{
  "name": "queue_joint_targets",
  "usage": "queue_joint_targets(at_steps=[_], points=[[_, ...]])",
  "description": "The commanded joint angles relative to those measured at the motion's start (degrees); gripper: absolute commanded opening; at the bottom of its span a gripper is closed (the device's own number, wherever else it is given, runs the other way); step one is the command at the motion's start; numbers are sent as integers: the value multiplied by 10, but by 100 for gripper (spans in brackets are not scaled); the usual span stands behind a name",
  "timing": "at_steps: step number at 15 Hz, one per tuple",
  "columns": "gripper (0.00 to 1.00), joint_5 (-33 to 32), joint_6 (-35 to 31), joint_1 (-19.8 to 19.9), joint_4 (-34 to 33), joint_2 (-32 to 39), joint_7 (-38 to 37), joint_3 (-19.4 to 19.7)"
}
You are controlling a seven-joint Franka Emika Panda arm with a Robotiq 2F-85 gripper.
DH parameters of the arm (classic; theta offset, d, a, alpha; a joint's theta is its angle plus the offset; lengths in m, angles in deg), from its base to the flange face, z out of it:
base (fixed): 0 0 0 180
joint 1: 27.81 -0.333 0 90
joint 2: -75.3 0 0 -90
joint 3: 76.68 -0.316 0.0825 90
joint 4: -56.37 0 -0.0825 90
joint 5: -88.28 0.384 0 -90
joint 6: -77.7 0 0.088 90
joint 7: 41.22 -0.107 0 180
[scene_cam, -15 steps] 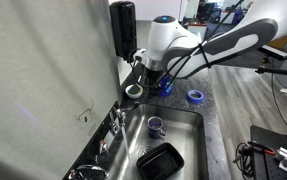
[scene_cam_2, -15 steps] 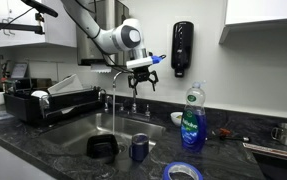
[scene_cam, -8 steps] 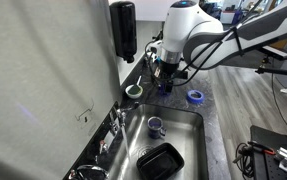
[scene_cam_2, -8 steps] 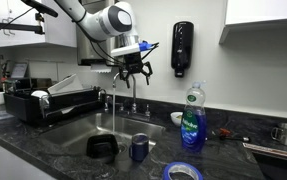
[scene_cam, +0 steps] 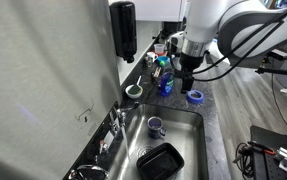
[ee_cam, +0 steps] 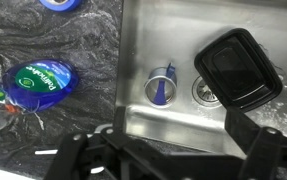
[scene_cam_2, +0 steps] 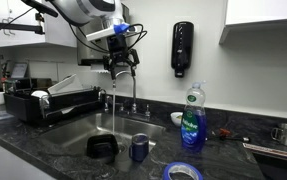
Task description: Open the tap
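The chrome tap (scene_cam_2: 119,101) stands at the back of the sink, and a thin stream of water (scene_cam_2: 116,118) runs from its spout. It also shows in an exterior view (scene_cam: 113,124). My gripper (scene_cam_2: 121,63) hangs in the air in front of the tap, apart from it, and appears in the other exterior view (scene_cam: 188,72) too. In the wrist view its two fingers (ee_cam: 168,160) are spread wide with nothing between them. That view looks down into the sink, and the tap is out of its picture.
The steel sink (ee_cam: 133,60) holds a small blue mug (ee_cam: 160,88) and a black container (ee_cam: 238,68). A blue dish soap bottle (scene_cam_2: 191,120), blue tape roll (scene_cam: 195,97) and small bowl (scene_cam: 134,91) sit on the counter. A black dispenser (scene_cam_2: 182,48) hangs on the wall, and a dish rack (scene_cam_2: 43,100) stands beside the sink.
My gripper has risen and moved away from the wall, from beside the tap handles to above the sink. Water runs in all frames.
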Motion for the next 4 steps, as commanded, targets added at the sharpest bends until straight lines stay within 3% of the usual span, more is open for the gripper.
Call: queue_joint_targets(at_steps=[1,4], points=[[100,0,7,-4,9,-14,-8,1],[100,0,14,-8,29,-41,-17,0]])
